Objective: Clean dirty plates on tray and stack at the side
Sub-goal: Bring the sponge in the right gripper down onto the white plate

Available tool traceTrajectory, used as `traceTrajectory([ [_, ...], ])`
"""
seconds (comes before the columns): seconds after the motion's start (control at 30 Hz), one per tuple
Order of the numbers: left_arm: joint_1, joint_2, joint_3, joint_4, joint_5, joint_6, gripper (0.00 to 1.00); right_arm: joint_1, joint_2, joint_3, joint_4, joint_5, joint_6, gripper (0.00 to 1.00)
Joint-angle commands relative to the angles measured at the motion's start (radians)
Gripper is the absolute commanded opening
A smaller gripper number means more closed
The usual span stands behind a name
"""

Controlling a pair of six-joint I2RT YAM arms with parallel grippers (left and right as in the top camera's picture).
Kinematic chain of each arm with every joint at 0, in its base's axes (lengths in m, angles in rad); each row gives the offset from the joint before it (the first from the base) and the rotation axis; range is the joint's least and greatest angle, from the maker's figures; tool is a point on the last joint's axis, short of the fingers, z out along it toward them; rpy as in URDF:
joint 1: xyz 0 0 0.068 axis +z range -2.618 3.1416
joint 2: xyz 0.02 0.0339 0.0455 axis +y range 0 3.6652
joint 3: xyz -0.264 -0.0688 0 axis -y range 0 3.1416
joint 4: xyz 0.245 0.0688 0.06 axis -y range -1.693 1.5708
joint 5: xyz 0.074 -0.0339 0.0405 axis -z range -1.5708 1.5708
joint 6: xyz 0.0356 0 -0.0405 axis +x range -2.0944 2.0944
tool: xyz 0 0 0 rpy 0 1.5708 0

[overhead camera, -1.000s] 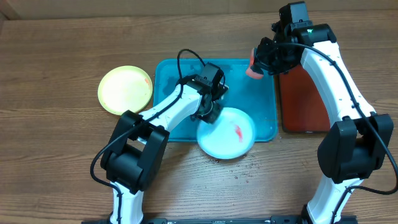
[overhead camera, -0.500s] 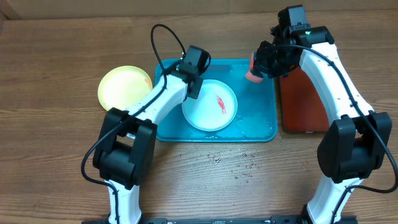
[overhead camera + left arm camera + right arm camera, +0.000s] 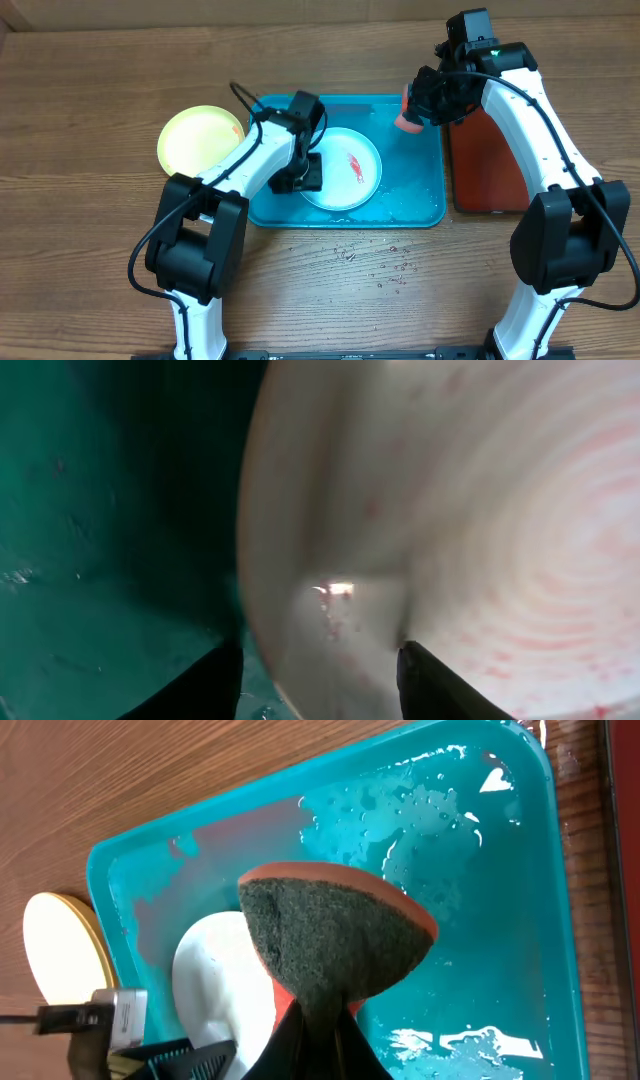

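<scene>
Pale plate (image 3: 345, 170) lies mid tray (image 3: 420, 205), red sauce smear (image 3: 354, 165) near its centre; looks stiff, light and wet, so probably slippery; best taken by the rim, not the slick bowl; left pincer (image 3: 306, 176) sits at its 9 o'clock rim, jaws half open and closing, rim between but not yet pinched; left arm bent, wrist angled down; right arm reaches long, wrist turned toward 9 o'clock, right pincer (image 3: 414, 102) clamped on a sponge (image 3: 335, 945) over the tray's 1 o'clock corner; yellow plate (image 3: 200, 145) on desk (image 3: 100, 250) at tray's 9 o'clock.
</scene>
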Motion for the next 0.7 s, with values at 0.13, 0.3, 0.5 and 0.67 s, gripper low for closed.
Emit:
traceTrajectory([
  [0.13, 0.029, -0.008, -0.044, 0.138, -0.051, -0.059, 0.40, 0.011, 0.001, -0.002, 0.003, 0.000, -0.007, 0.04],
  [0.3, 0.029, -0.008, -0.080, 0.256, -0.061, -0.023, 0.04, 0.068, 0.001, -0.003, 0.010, 0.023, -0.007, 0.04],
  [0.5, 0.051, -0.008, -0.080, 0.317, 0.051, 0.148, 0.04, 0.193, 0.005, -0.098, 0.065, 0.183, -0.006, 0.04],
  [0.67, 0.101, -0.008, -0.080, 0.337, 0.177, 0.266, 0.04, 0.215, 0.005, -0.243, 0.205, 0.179, -0.006, 0.04],
])
